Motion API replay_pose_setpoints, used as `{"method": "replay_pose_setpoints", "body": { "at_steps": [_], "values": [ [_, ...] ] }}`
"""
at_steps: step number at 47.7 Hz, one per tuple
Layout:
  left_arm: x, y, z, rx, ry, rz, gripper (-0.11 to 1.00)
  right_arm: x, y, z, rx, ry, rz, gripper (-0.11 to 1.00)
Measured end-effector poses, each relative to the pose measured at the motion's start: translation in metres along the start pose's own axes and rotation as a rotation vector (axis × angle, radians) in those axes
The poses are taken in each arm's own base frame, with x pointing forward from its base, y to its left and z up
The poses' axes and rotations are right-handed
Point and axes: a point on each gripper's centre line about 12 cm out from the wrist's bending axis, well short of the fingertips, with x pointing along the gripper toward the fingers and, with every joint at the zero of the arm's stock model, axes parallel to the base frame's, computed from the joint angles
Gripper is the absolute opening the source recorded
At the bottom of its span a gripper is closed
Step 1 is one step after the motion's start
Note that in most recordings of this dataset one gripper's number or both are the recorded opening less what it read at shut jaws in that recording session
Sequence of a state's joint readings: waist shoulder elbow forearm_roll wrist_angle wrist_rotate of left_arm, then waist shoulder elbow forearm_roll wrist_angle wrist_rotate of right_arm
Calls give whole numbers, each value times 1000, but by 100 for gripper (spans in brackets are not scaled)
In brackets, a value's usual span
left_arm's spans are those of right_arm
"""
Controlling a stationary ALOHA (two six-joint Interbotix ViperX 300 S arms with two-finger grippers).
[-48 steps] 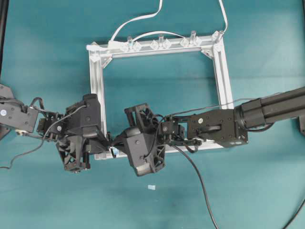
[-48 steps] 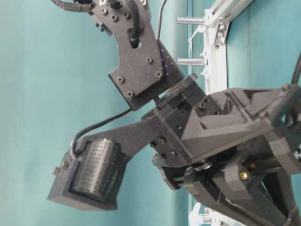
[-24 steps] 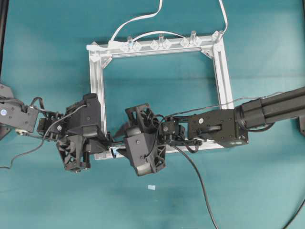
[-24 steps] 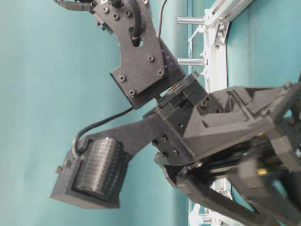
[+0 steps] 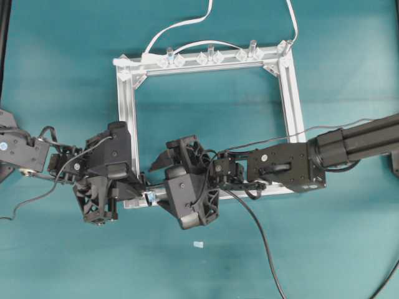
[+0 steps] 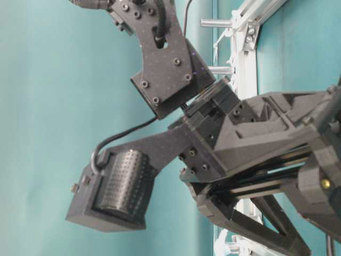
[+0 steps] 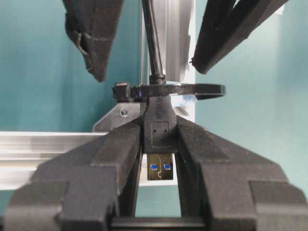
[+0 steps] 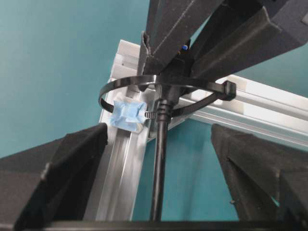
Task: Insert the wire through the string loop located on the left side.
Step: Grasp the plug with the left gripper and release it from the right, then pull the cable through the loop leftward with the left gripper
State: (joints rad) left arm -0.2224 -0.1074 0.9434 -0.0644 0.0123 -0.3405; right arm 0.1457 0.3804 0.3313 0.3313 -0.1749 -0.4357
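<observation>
The wire's black plug (image 7: 157,130) is clamped in my left gripper (image 7: 158,137), with its metal tip (image 7: 160,167) pointing back between the fingers. The wire (image 7: 153,43) runs away through the string loop (image 7: 208,90), a thin black band at the near-left corner of the silver frame (image 5: 126,112). In the right wrist view the string loop (image 8: 137,82) circles the wire (image 8: 158,168) and has a blue mark (image 8: 126,114) on its left side. My right gripper (image 8: 159,139) is open, its fingers (image 8: 62,173) standing apart on either side of the wire without touching it. Overhead, left gripper (image 5: 141,189) and right gripper (image 5: 157,180) meet at that corner.
Clear plastic clips (image 5: 209,57) line the frame's far rail, and white cables (image 5: 181,25) lead off the back. A small white scrap (image 5: 198,245) lies on the teal table near the front. A black cable (image 5: 262,233) trails from the right arm toward the front edge.
My right gripper has spread its fingers and let go of the wire, shifting slightly right. The left gripper has stayed put, still clamped on the plug.
</observation>
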Motion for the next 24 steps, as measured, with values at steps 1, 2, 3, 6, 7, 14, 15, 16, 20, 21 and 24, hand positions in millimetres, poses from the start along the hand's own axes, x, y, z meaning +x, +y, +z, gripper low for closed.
{"method": "replay_pose_setpoints", "body": {
  "at_steps": [1, 2, 3, 6, 7, 14, 15, 16, 20, 21, 24],
  "values": [
    [-1, 0, 0, 2, 2, 0, 19, 0, -1, 0, 1, 2, -1, 95],
    [-1, 0, 0, 2, 4, 1, 19, 0, -1, 1, 2, -1, -1, 95],
    [-2, 0, 0, 2, 5, 1, 19, 0, -1, 0, 2, 2, -1, 95],
    [-5, 0, -1, 0, 11, 3, 19, 0, 0, 0, 0, 1, 1, 95],
    [-6, 0, -1, 0, 12, 3, 19, 0, 0, 1, 2, -2, 0, 95],
    [-18, 3, -9, 1, 42, 11, 19, 0, 1, 0, 1, 1, 2, 95],
    [-20, 3, -10, 1, 49, 13, 19, 0, 2, 0, -2, 1, 3, 95],
    [-22, 4, -11, -1, 50, 14, 19, 0, 1, 0, -1, 1, 2, 95],
    [-31, 5, -16, 0, 66, 17, 19, 0, 1, 1, 0, 0, 3, 95],
    [-33, 6, -17, -1, 68, 19, 19, 0, 2, 1, -2, -1, 3, 95],
    [-39, 7, -21, -2, 76, 20, 19, 0, 2, 0, -2, 1, 3, 95]
  ]
}}
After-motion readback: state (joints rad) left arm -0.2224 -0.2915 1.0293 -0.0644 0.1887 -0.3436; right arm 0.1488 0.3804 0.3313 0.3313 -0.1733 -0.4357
